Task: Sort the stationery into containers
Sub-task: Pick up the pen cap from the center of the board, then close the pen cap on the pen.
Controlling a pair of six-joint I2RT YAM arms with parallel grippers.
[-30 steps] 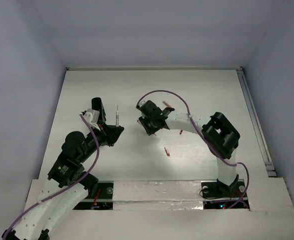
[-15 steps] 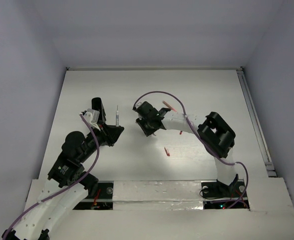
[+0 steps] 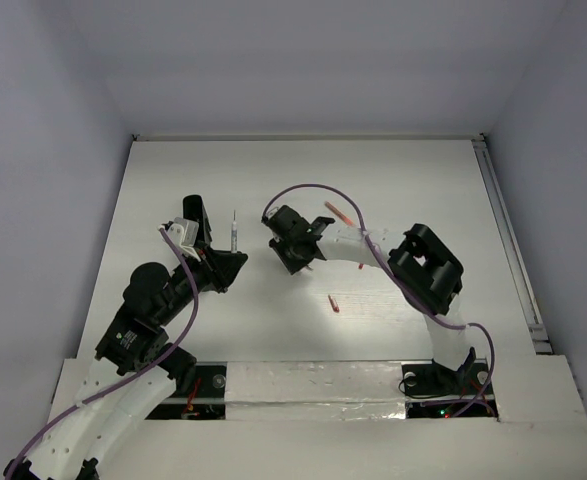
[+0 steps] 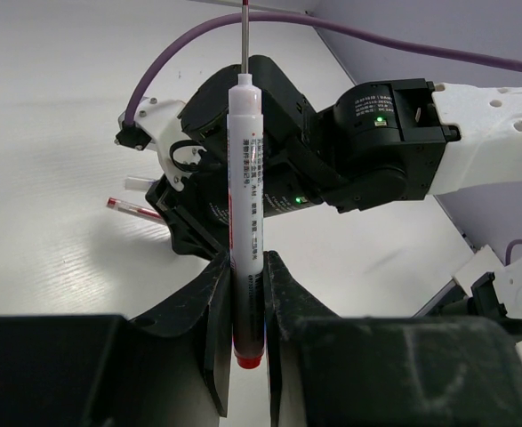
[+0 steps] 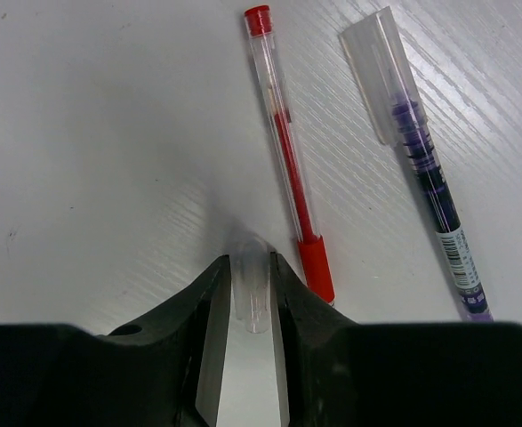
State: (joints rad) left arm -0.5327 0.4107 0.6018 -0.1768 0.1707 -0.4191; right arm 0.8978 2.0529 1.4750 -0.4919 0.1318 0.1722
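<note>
Pen (image 4: 246, 222) in left jaws; clear cap (image 5: 250, 289) in right jaws.

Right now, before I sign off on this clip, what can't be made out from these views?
- Container: it appears in none of the three views.
- Top view: the clear cap in the right gripper is hidden under the gripper's own body. Only the right wrist view shows it.
- Left wrist view: the print on the pen clamped in the left gripper is too small to read.
- Top view: the small red piece is too small to identify.
</note>
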